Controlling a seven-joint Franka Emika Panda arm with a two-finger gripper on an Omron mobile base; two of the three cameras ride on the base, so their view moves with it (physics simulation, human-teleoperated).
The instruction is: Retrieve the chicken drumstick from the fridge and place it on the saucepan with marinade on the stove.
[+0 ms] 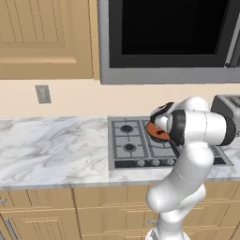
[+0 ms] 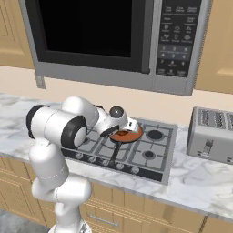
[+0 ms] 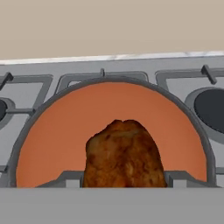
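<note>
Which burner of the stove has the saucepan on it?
The back middle burner: the saucepan with orange marinade covers it, under the gripper. The other stove burners show their bare black rings.

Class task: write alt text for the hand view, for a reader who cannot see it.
A brown chicken drumstick sits between the tool's two fingertips, directly over a round saucepan filled with flat orange marinade. The pan rests on the grates of a grey stove, with a beige wall behind.
</note>
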